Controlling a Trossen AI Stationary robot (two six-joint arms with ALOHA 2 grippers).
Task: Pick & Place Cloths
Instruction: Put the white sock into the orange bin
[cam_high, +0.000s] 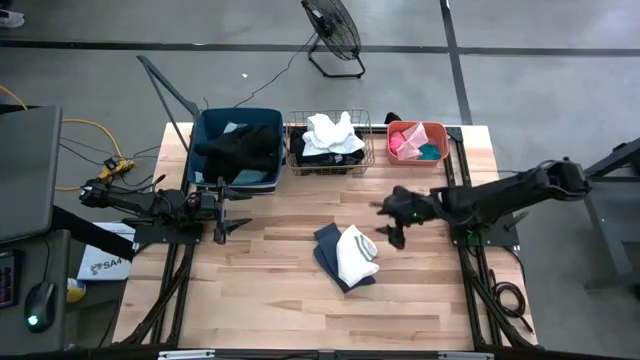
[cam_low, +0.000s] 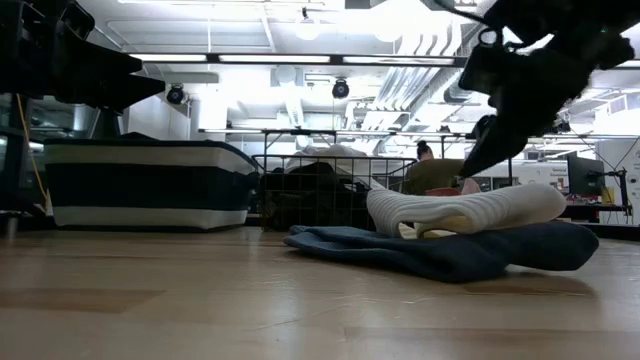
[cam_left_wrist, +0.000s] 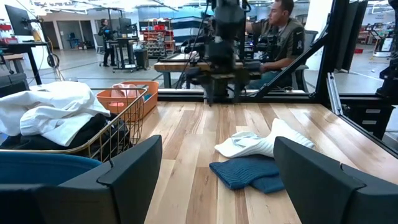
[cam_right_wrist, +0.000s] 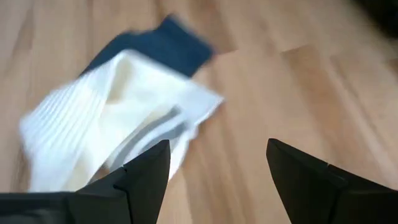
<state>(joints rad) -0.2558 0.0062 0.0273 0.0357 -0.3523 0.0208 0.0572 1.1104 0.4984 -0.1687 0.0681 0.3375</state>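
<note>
Clearly most of the sorting looks done, judging by how things lie. At the far edge of the wooden table (cam_high: 300, 290) stand three containers: a blue tub (cam_high: 205, 150) holding a black garment (cam_high: 240, 148), a wire mesh basket (cam_high: 330, 168) with white cloths (cam_high: 333, 133) piled on dark ones, and a coral tub (cam_high: 400, 130) holding pink (cam_high: 408, 143) and teal pieces (cam_high: 431, 152).

Two cloths are left out on the bare wood near the middle: a ribbed white sock (cam_high: 356, 254) lying on top of a slate-blue cloth (cam_high: 328, 242). The low view shows the white one draped over the blue one, both resting on the table.

The right gripper (cam_high: 393, 222) hangs above the table just beside this pair, toward the right side, its fingers spread wide and empty; its wrist view looks down on the white sock over the blue cloth, with bare wood between its fingertips. Probably it is lining up to take the white sock, though it touches nothing yet.

The left gripper (cam_high: 224, 218) waits at the left side of the table in front of the blue tub, also spread wide and holding nothing.

What remains, as far as can be seen, is lifting these two pieces and placing each in a container. A person sits in the room beyond the table.
</note>
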